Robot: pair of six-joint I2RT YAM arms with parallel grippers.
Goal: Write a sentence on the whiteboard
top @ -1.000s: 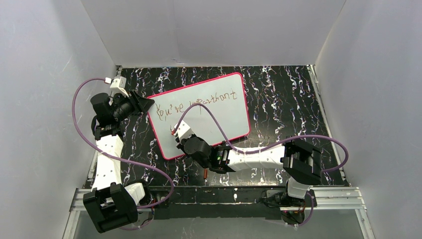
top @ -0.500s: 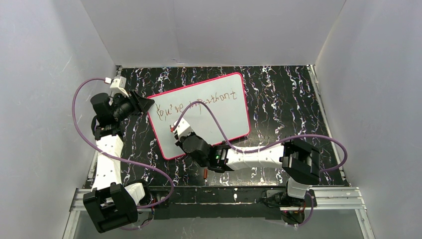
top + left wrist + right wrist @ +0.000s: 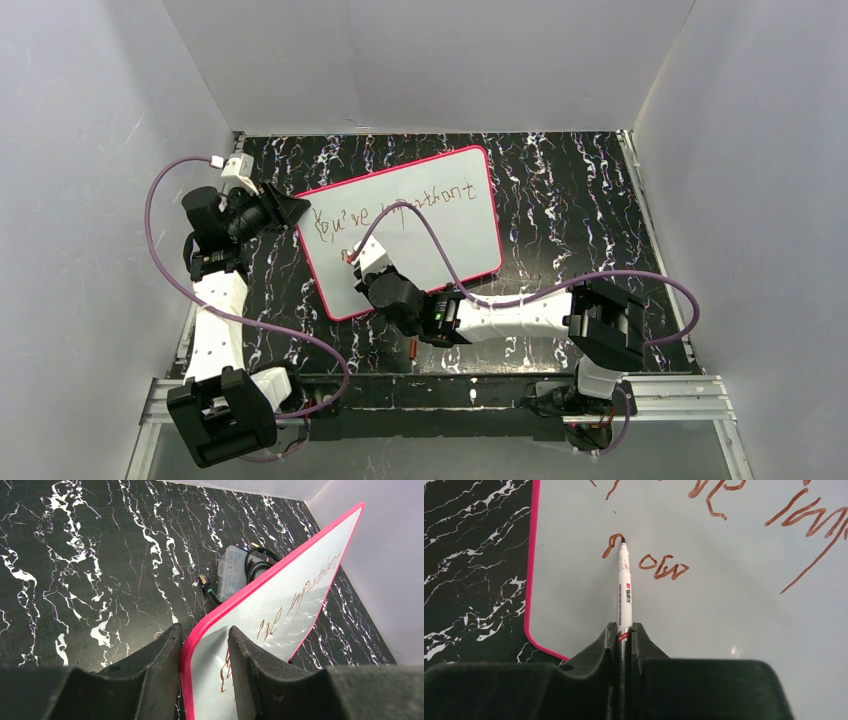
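The whiteboard (image 3: 440,245) lies slanted on the black marbled table, white with a pink rim. The sentence (image 3: 395,208) runs along its far edge in reddish-brown handwriting. My left gripper (image 3: 290,212) is partly open at the whiteboard's left corner, and its fingers (image 3: 150,665) straddle the pink rim (image 3: 192,645). My right gripper (image 3: 624,627) is shut on a white marker (image 3: 624,580). The marker's tip touches the board (image 3: 734,625) at a fresh stroke (image 3: 610,545), left of small letters (image 3: 664,567) on a second line.
A clear plastic box (image 3: 231,572) with black cables lies on the table behind the board. A small orange-red piece (image 3: 414,348) sits near the table's front edge. White walls close in on three sides. Purple cables loop over both arms.
My right gripper with the marker has shifted slightly toward the far side of the board. The left gripper and the board have not moved.
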